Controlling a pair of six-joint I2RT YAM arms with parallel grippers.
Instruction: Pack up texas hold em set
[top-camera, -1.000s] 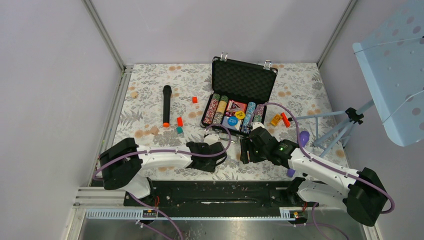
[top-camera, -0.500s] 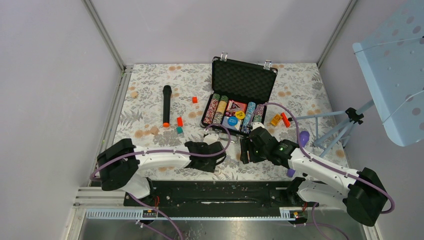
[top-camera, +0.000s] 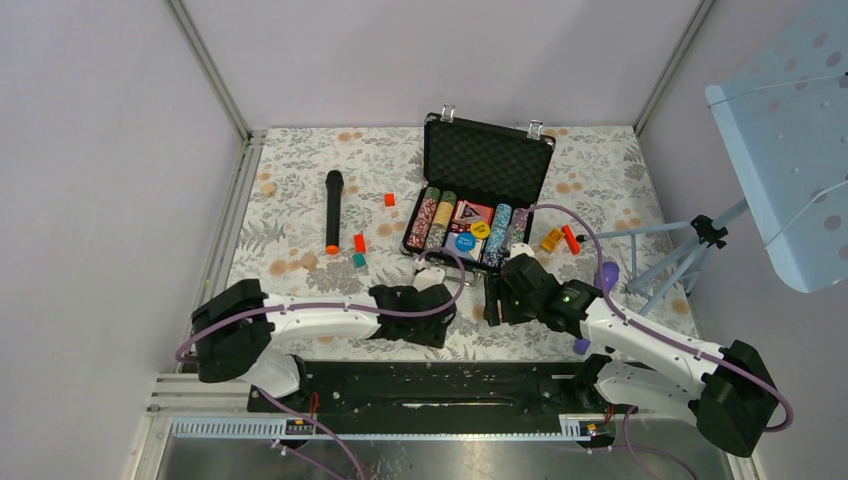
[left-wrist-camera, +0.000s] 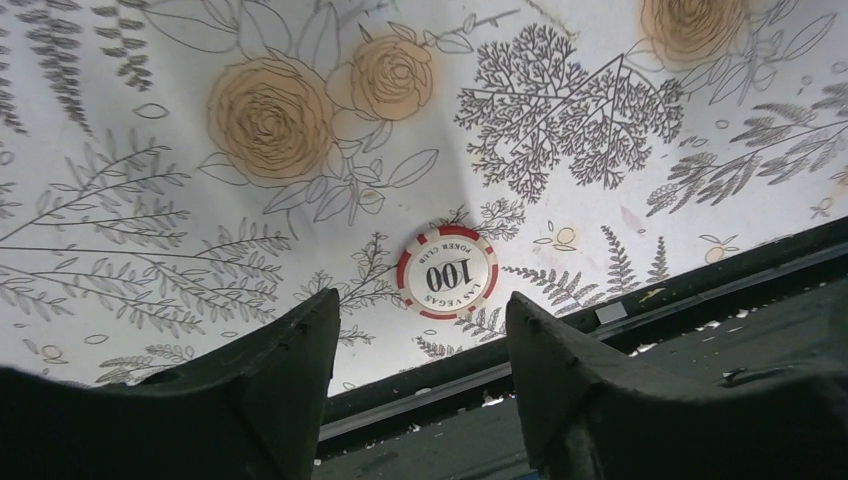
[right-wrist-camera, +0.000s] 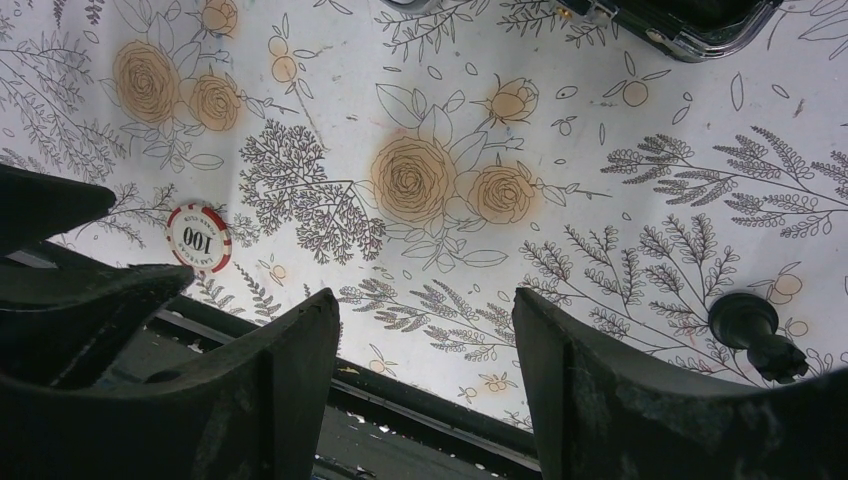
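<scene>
The black briefcase (top-camera: 488, 160) stands open at the back of the floral cloth, its lid upright, with rows of striped chips (top-camera: 436, 222), card decks and round buttons in its tray. One red-and-white "100" poker chip (left-wrist-camera: 447, 273) lies flat on the cloth near the front edge; the right wrist view has this chip (right-wrist-camera: 199, 237) at its left. My left gripper (left-wrist-camera: 422, 297) is open just short of the chip, nothing between its fingers. My right gripper (right-wrist-camera: 425, 295) is open and empty over bare cloth, a corner of the briefcase (right-wrist-camera: 690, 20) behind it.
A black microphone (top-camera: 333, 210) with an orange end lies left of the case, with small red blocks (top-camera: 359, 242) and a teal block (top-camera: 358, 260) near it. Orange and red pieces (top-camera: 560, 239) lie right of the case. A blue perforated panel (top-camera: 790, 140) stands on a tripod at right.
The left gripper has shifted slightly to the right and its jaws stand wider. The right arm has hardly moved.
</scene>
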